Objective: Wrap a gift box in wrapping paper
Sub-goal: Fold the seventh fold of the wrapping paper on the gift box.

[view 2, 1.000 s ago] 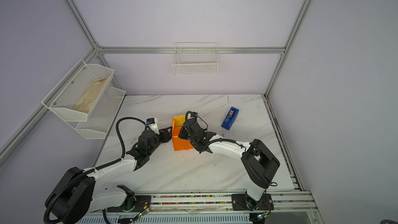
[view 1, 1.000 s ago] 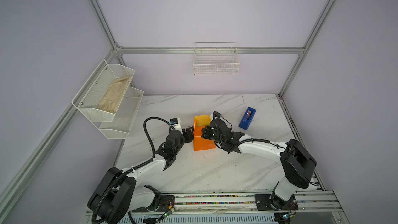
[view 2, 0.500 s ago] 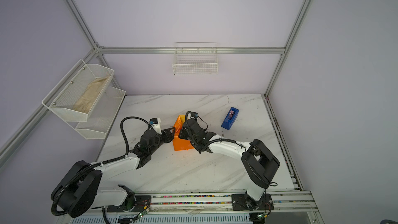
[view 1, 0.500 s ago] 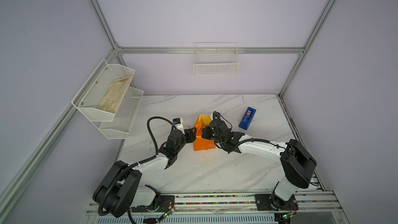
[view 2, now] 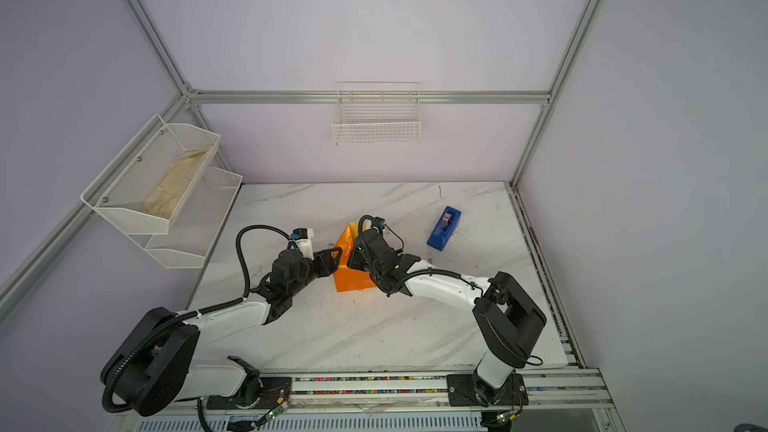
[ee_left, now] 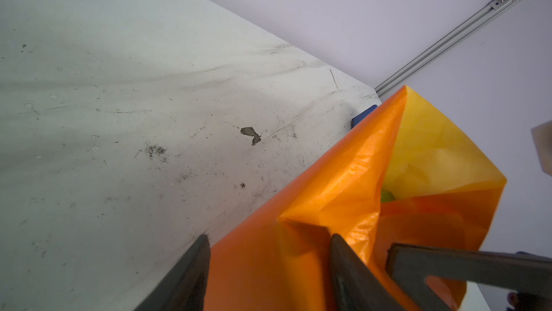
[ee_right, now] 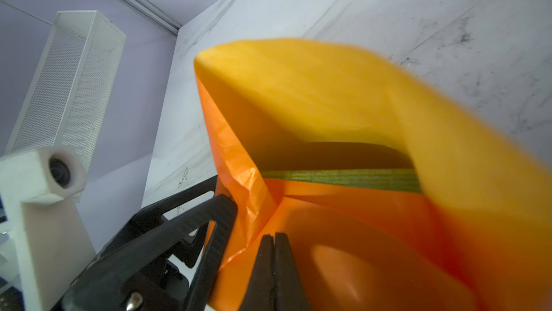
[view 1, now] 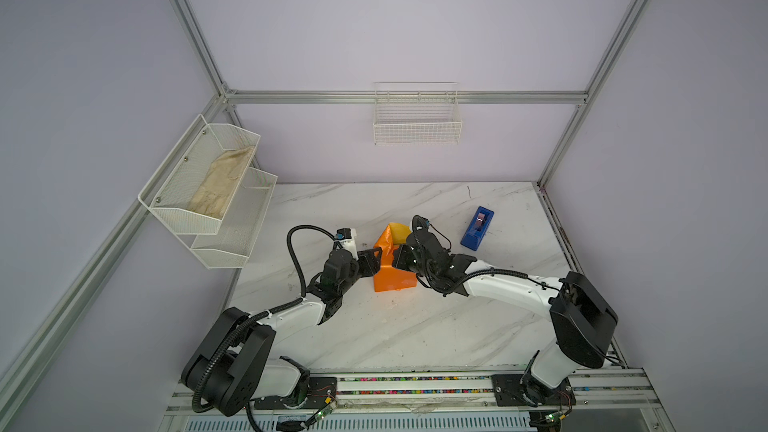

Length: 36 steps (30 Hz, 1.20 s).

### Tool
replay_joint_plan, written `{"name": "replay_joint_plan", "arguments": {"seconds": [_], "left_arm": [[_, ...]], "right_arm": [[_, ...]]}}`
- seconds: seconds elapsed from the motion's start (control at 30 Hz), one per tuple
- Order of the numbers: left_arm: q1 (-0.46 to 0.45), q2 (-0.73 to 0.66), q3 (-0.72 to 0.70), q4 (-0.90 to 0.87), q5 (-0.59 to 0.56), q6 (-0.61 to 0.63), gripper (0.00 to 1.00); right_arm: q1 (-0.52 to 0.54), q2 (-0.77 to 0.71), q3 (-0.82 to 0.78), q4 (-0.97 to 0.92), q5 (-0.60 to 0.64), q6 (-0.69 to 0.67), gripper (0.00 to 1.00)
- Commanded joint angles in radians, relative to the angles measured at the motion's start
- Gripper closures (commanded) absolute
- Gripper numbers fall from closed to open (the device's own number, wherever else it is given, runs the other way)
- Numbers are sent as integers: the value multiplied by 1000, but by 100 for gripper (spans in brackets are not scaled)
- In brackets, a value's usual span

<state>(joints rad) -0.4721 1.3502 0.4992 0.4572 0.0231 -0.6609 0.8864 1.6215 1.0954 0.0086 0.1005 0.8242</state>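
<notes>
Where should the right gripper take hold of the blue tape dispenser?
Probably pinch the tape dispenser across its narrow sides at mid-body, coming down from above. It lies free on the table, long and slim, with its roll near the far end.

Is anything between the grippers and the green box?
Yes, the paper itself. It stands folded up around the box, of which only a green strip shows in the wrist views. The open left gripper straddles a paper fold; the shut right gripper points at orange paper. Nothing else intervenes.
</notes>
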Motion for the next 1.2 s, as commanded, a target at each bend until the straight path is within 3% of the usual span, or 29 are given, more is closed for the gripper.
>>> {"name": "replay_joint_plan", "arguments": {"seconds": [0.0,0.27,0.6,0.97,1.17], "left_arm": [[-7,52,9,-201,34,58,39],[-7,90,22,-223,40,67,41],[-7,80,21,-236,45,70,43],[-7,74,19,-261,26,57,43],[-7,86,22,-269,26,56,43]], "right_arm": [[-6,-76,8,-67,40,19,100],[-4,26,103,59,-85,-7,100],[-4,190,147,110,-113,-14,100],[-26,114,92,-107,90,-30,100],[-26,50,114,-127,80,-47,100]]}}
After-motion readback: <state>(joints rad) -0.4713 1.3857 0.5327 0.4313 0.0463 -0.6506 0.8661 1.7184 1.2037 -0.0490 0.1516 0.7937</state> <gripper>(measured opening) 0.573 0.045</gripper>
